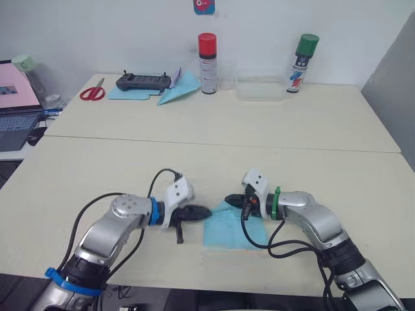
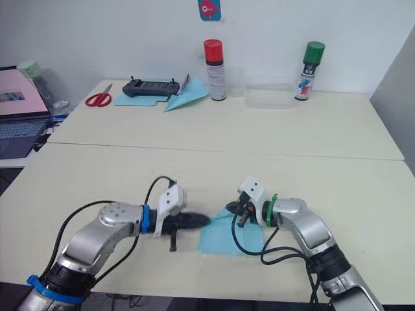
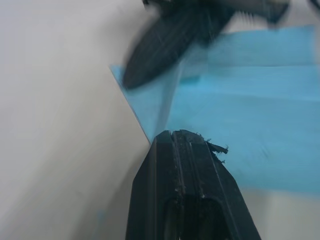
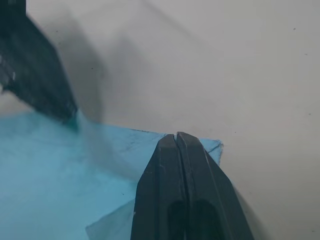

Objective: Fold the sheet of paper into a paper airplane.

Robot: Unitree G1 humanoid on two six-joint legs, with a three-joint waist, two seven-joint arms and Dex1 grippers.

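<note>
The sheet of paper point(image 1: 228, 230), light blue and squarish, lies flat near the table's front edge between my two arms. My left gripper point(image 1: 204, 212) is shut, and its tip rests at the sheet's left edge point(image 3: 150, 140). My right gripper point(image 1: 230, 199) is also shut, with its tip over the sheet's far left corner point(image 4: 212, 146). The two tips almost meet there. In the right wrist view, a fold of the paper point(image 4: 107, 225) lifts beside the shut fingers. The paper airplane lies at the back of the table.
At the back left lie red scissors point(image 1: 93, 92), a black controller point(image 1: 142, 81) and a long blue paper dart point(image 1: 178, 92). A red-capped can point(image 1: 207, 63), a clear box point(image 1: 259, 89) and a green-capped can point(image 1: 303, 63) stand along the back. A laptop point(image 1: 16, 113) sits at the far left.
</note>
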